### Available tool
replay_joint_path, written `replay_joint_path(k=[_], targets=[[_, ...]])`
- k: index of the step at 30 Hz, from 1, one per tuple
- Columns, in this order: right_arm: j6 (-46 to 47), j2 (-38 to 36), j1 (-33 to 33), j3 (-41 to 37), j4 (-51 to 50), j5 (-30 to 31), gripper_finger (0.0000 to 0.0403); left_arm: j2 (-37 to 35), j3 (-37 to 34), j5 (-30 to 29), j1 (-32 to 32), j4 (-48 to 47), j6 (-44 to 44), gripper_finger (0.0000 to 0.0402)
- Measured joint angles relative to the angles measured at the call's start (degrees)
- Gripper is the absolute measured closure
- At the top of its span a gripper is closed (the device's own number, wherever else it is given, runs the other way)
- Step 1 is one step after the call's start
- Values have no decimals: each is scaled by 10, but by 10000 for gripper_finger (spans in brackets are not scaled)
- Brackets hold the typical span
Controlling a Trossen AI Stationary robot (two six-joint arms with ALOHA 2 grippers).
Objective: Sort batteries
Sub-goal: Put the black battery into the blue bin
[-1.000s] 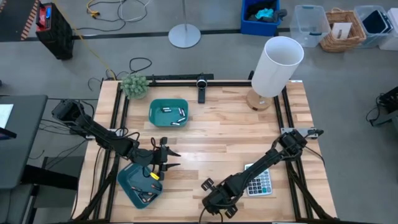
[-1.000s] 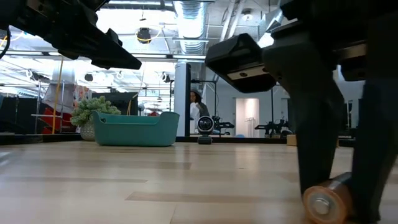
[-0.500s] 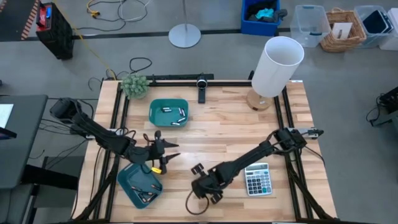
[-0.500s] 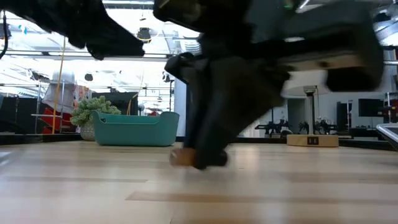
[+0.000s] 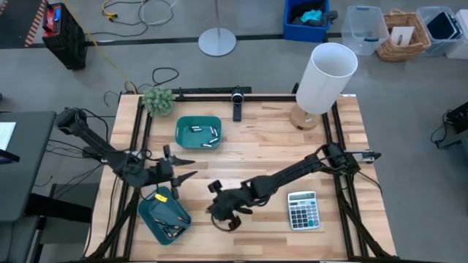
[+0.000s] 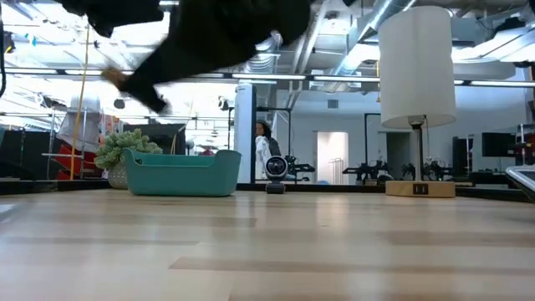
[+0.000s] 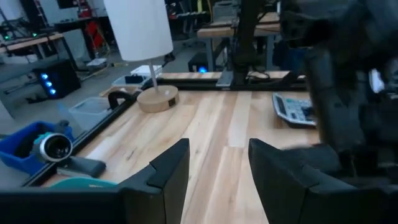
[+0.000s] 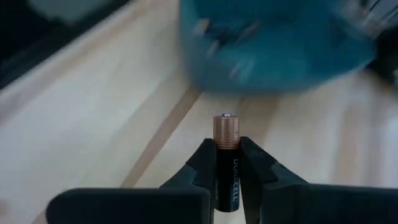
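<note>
My right gripper (image 5: 217,203) is shut on a black battery with a copper-coloured end (image 8: 226,132). It hangs over the table's near middle, to the right of a teal tray (image 5: 155,219) that holds several batteries (image 5: 170,231). That tray shows blurred ahead in the right wrist view (image 8: 273,43). A second teal tray (image 5: 184,131), at the far left, holds more batteries (image 5: 210,136). My left gripper (image 5: 181,169) stands open above the near tray's far edge, and nothing shows between its fingers (image 7: 168,171). My right gripper pinches the battery's black body (image 8: 227,180) between its two fingers. The battery lies along the fingers, and its copper end with the button (image 8: 226,127) sticks out past the fingertips. The fingers slant down toward the table's left. The battery is lifted clear of the table.
A grey calculator (image 5: 302,210) lies near the right front. A white lamp (image 5: 325,77) stands at the far right, with a small plant (image 5: 157,101) at the far left and a camera (image 5: 238,104) at the far middle. Bare wood lies between the trays and the calculator.
My right gripper has lifted the battery off the table near the front edge and carried it left toward the near tray, tipping less steeply downward. My left gripper has risen from over the near tray and drawn back toward the table's left, staying open.
</note>
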Motion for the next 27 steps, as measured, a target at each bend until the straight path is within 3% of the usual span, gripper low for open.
replay_joint_path(k=[7, 15, 27], targets=[[-40, 14, -19, 31, 178, -50, 350, -62, 0, -5, -6, -33, 24, 242], [-30, 127, -22, 167, 201, -79, 350, -102, 0, 3, -6, -92, 0, 242], [25, 259, -24, 374, 166, -94, 335, -109, 0, 3, -14, -96, 1, 242]])
